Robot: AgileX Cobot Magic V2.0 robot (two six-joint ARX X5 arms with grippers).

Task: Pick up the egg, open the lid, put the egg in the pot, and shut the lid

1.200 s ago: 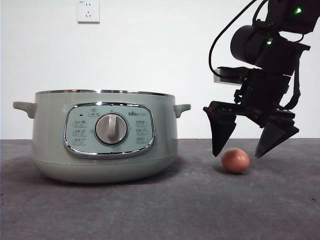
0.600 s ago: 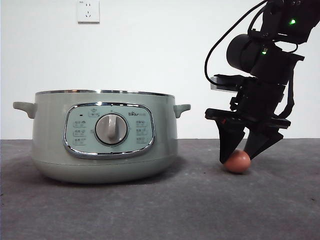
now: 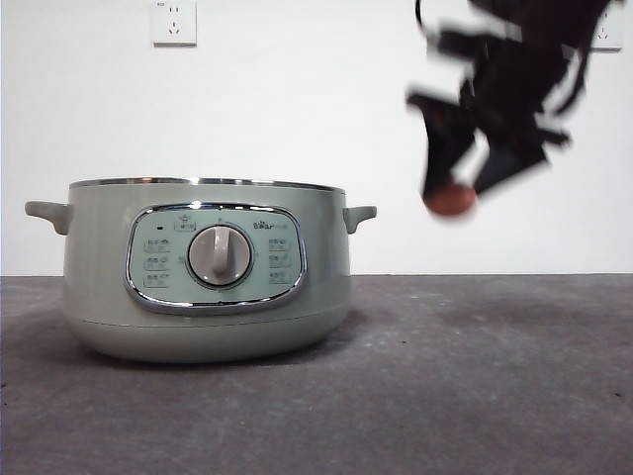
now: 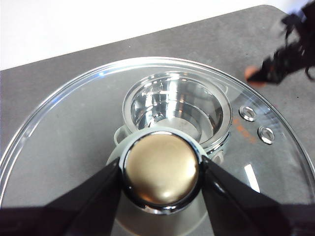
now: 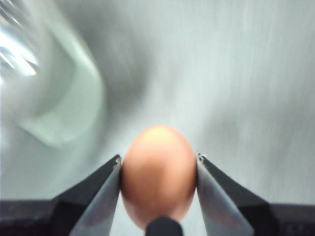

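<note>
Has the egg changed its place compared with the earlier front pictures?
Yes. The egg, clamped in the right gripper, has gone up from the table and now hangs about level with the pot rim.

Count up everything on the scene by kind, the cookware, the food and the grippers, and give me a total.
Pot: 1
Lid, lifted above the pot by its knob in the left gripper: 1
Egg, clamped in the right gripper and off the table: 1
Grippers: 2
Wall sockets: 2
Total: 7
</note>
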